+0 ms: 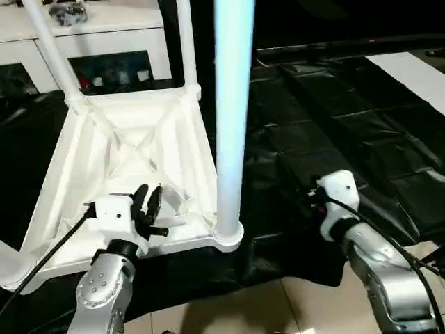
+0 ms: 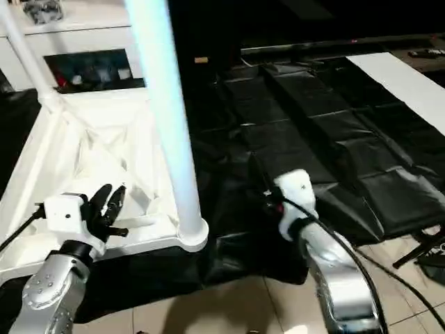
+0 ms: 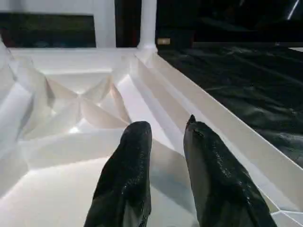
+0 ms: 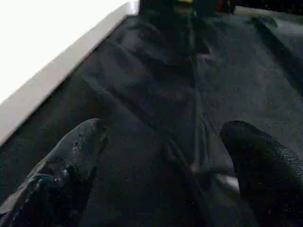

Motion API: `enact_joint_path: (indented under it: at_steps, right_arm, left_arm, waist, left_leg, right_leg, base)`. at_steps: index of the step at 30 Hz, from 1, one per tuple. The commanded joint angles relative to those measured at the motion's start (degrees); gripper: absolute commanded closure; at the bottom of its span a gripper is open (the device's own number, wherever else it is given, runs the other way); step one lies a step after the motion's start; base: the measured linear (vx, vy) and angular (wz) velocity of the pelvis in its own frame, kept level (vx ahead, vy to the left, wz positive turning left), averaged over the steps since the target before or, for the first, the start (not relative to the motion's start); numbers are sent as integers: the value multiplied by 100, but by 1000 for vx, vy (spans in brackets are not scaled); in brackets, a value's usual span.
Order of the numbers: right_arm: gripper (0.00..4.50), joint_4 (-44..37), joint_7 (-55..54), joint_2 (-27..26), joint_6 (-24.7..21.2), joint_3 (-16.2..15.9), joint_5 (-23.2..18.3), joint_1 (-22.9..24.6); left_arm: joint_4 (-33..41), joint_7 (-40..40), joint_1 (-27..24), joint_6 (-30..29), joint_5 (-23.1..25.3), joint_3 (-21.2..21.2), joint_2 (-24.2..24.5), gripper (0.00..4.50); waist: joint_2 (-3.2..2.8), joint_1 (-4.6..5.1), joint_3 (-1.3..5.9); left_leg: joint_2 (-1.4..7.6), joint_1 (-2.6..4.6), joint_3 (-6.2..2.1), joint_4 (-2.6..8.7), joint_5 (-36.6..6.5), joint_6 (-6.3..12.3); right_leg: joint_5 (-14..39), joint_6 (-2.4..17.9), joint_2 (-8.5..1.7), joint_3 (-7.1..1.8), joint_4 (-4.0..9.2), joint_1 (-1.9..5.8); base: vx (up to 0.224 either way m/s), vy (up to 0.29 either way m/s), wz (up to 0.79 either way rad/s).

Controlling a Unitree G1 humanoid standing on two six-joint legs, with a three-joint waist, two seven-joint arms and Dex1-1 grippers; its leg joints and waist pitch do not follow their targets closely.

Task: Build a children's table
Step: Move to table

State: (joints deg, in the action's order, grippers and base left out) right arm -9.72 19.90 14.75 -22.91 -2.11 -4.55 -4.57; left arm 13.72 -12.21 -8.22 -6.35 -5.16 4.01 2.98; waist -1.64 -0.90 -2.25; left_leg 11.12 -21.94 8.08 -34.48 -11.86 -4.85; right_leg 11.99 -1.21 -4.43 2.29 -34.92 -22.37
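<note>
Both eye views look forward and steeply down from the head over the two silver forearms. They share one scene: the upturned tabletop (image 1: 132,160), its standing legs (image 1: 233,118) and the black sheet (image 1: 334,139), shifted slightly sideways between them. The left wrist view sits low behind the left gripper (image 3: 165,142), close above the ribbed underside just ahead of its jaws, and looks along them to a far corner socket and the sheet beside it. The right wrist view looks along the right gripper (image 4: 165,137), close over the black sheet beneath its jaws, with a white edge off to one side.
</note>
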Motion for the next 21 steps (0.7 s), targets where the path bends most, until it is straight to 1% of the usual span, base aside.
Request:
enact_joint_path:
  at_steps: [1, 2, 3, 4, 5, 6, 7, 8, 9, 10, 11, 12, 13, 14, 15, 16, 17, 18, 19, 20, 21]
  right_arm:
    - [21, 170, 7, 11, 143, -84, 73, -83]
    - [21, 223, 23, 1, 158, -89, 68, -110]
    - [21, 231, 23, 0, 175, -90, 72, -114]
    - [21, 243, 30, -1, 198, -89, 78, -119]
    - [21, 277, 1, 27, 294, -92, 153, -117]
    - [21, 297, -5, 36, 326, -94, 174, -121]
    - [21, 315, -2, 40, 337, -88, 170, -124]
    - [21, 370, 2, 51, 352, -64, 161, -143]
    - [21, 400, 2, 58, 358, -50, 157, -155]
    - [21, 443, -10, 58, 369, -20, 143, -170]
    - [21, 490, -42, 40, 388, 43, 108, -190]
    - [21, 546, -101, -12, 398, 177, 13, -213]
    - [21, 570, -133, -38, 371, 243, -33, -223]
    - [21, 640, -195, -48, 348, 368, -89, -254]
    - [21, 654, -204, -46, 345, 388, -97, -259]
    - [21, 664, -205, -38, 346, 394, -97, -261]
    - [21, 703, -172, 20, 370, 392, -89, -261]
    - [21, 721, -121, 69, 405, 363, -87, -257]
    - [21, 720, -75, 105, 435, 339, -88, -248]
    - [21, 721, -47, 124, 454, 323, -90, -244]
    - [21, 721, -29, 124, 463, 332, -104, -239]
  left_arm:
    - [80, 73, 28, 177, 266, -122, 111, 314]
    - [147, 127, -16, 285, 409, -192, 135, 314]
    - [164, 133, -41, 297, 408, -195, 124, 314]
    - [176, 135, -62, 293, 389, -194, 112, 314]
    - [177, 152, -107, 156, 177, -103, 7, 314]
    - [163, 166, -113, 130, 110, -65, -33, 314]
    - [154, 174, -117, 151, 88, -49, -51, 314]
    - [127, 161, -117, 47, -15, -13, -81, 314]
    - [114, 146, -117, -45, -81, 5, -94, 314]
    - [74, 111, -105, 18, -128, 18, -95, 314]
    - [37, 98, -97, 84, -139, 30, -84, 314]
    - [-6, 112, -97, 187, -114, 26, -60, 314]
    - [-19, 120, -100, 221, -100, 24, -51, 314]
    - [-59, 131, -113, 260, -94, 33, -40, 314]
    - [-66, 132, -117, 266, -97, 36, -41, 314]
    - [-72, 133, -119, 271, -99, 40, -42, 314]
    - [-100, 142, -132, 325, -92, 57, -44, 314]
    - [-107, 166, -136, 335, -88, 77, -53, 314]
    - [-101, 234, -149, 368, -32, 100, -61, 314]
    - [-97, 282, -155, 388, 6, 115, -66, 314]
    - [-107, 289, -157, 431, -1, 127, -70, 314]
  waist:
    - [-28, -63, 247]
    - [-30, -43, 246]
    - [-136, 24, 243]
    - [-136, 24, 243]
    - [-207, 141, 203]
    - [-252, 166, 186]
    - [-285, 201, 168]
    - [-230, 196, 151]
    - [-182, 128, 97]
    - [-99, 109, 135]
    - [205, -183, 172]
    - [250, -186, 152]
    - [236, -136, 114]
    - [255, -455, 140]
    - [269, -538, 153]
    - [226, -610, 206]
    - [244, -673, 233]
    - [266, -703, 243]
    - [220, -760, 264]
    - [117, -746, 293]
    - [30, -717, 340]
  left_leg:
    - [-56, -233, -207, 502, -682, 948]
    - [-63, -187, -285, 470, -773, 1132]
    - [16, -160, -510, 461, -1006, 1203]
    - [16, -160, -510, 461, -1006, 1203]
    - [195, -75, -950, 644, -1331, 1324]
    - [282, 12, -1152, 746, -1511, 1403]
    - [404, 167, -1482, 856, -1865, 1467]
    - [417, 180, -1595, 886, -1974, 1465]
    - [146, -18, -1566, 977, -2245, 1280]
    - [-60, -46, -1521, 874, -2162, 1241]
    - [-643, -98, -688, -430, -891, 714]
    - [-478, -96, -582, -589, -484, 650]
    - [-313, -167, -503, -521, -281, 546]
    - [-100, -302, -465, -288, -345, 767]
    - [-84, -238, -434, -322, -444, 944]
    - [-51, -169, -413, -383, -447, 1020]
    - [-88, -403, -436, -596, -277, 1218]
    - [-103, -468, -463, -680, -236, 1226]
    - [-50, -441, -496, -603, -47, 1147]
    - [-32, -355, -448, -214, 439, 1359]
    - [-17, -229, -375, -31, 808, 1582]
  right_leg:
    - [330, 979, -284, 204, 372, 466]
    - [428, 1013, -265, 274, 413, 419]
    - [543, 1320, -194, 435, 375, 457]
    - [543, 1320, -194, 435, 375, 457]
    - [667, 1649, 66, 571, 143, 452]
    - [870, 1727, 138, 573, -8, 396]
    - [1254, 1726, 210, 474, -296, 262]
    - [1306, 1725, 196, 385, -382, 195]
    - [1272, 1694, 151, 232, -384, 290]
    - [1227, 1824, 67, 119, -184, 323]
    - [3277, 1235, -936, -4, 914, 313]
    - [3919, 975, -1075, -48, 985, 299]
    - [4255, 638, -1050, -500, 982, 294]
    - [3303, 462, -1082, -648, 691, 579]
    - [2979, 552, -1171, -766, 717, 558]
    - [2440, 810, -1218, -888, 691, 541]
    - [891, 1407, -1278, -969, 624, 754]
    - [433, 1488, -1284, -989, 593, 771]
    - [-260, 1687, -1149, -864, 535, 700]
    - [-553, 1802, -721, -565, 377, 656]
    - [-555, 1811, -494, -386, 290, 618]
  base:
    - [0, 0, 0]
    - [-21, -13, 37]
    - [9, -31, 58]
    - [9, -31, 58]
    - [13, -49, 53]
    - [-11, -72, 53]
    - [-11, -72, 53]
    - [-11, -122, 62]
    - [-15, -182, 71]
    - [-15, -182, 71]
    - [-55, -158, 69]
    - [-72, -101, 38]
    - [-72, -101, 38]
    - [-18, -100, 11]
    - [-4, -67, 25]
    - [-4, -67, 25]
    - [-3, 7, 24]
    - [8, 85, 10]
    - [8, 85, 10]
    - [4, 151, 5]
    - [7, 196, 5]
